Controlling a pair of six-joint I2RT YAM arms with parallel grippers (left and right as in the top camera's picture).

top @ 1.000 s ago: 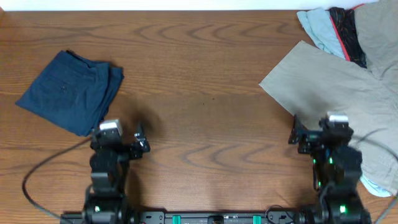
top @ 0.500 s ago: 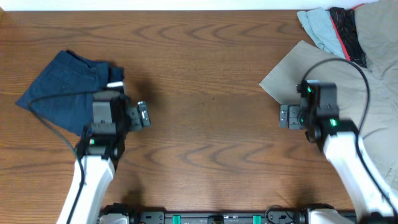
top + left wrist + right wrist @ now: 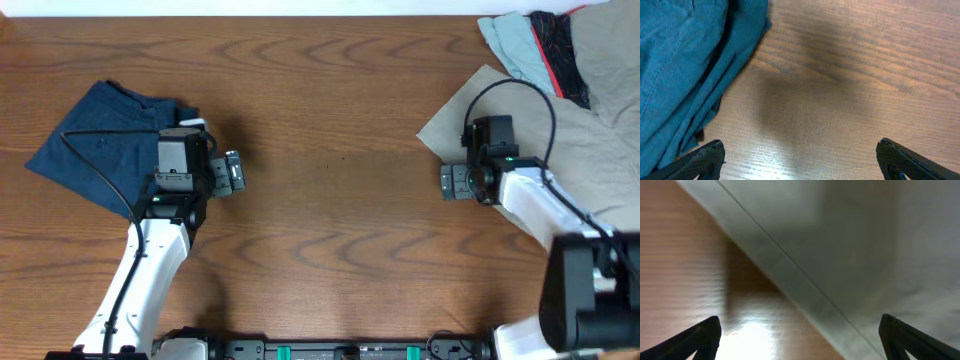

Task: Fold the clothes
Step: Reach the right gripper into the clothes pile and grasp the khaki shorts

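Right tool (image 3: 454, 182) hovers spread wide over an edge of khaki shorts (image 3: 612, 140).

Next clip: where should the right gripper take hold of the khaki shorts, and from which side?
Grip the leg hem of the shorts, near its free corner. The right gripper is open and right at that edge. Come in low over the bare table, probably sliding one finger under. The leg lies flat, so only its edge offers anything to pinch.
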